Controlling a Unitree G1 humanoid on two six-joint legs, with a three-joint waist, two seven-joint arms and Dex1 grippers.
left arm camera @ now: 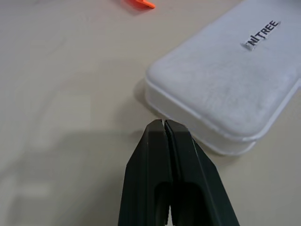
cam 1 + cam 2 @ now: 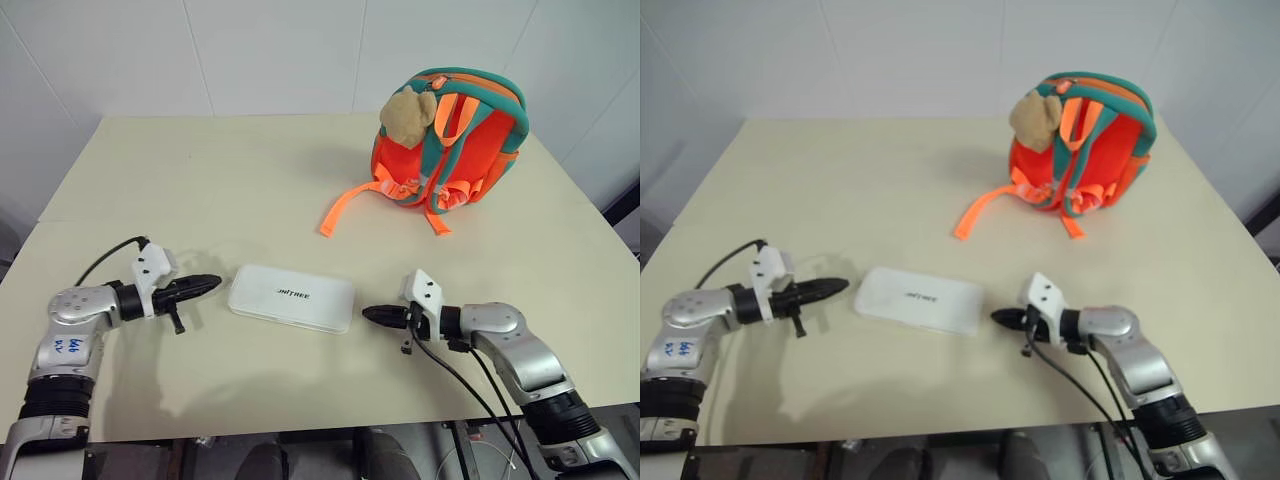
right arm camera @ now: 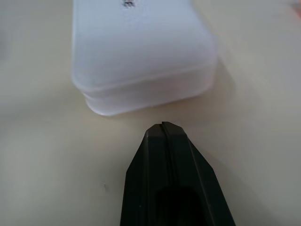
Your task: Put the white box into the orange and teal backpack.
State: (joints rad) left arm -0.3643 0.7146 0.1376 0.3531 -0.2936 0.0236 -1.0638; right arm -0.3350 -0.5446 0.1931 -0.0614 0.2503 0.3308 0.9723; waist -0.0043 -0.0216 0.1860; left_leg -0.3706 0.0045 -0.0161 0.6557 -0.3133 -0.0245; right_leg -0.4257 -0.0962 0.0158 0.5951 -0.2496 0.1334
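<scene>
White box (image 2: 291, 297) lies flat on the worktop (image 2: 250, 190), well short of the backpack (image 2: 452, 135). My left gripper (image 2: 208, 285) and right gripper (image 2: 372, 314) have fingers pinched shut, empty, flanking its ends. I'd squeeze evenly inward.

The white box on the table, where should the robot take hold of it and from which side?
Probably by its two short ends, pressed between both arms. The white box lies flat on the table, too wide for one pair of jaws. The left gripper and right gripper, both shut, already point at those ends from either side, not touching yet.
</scene>
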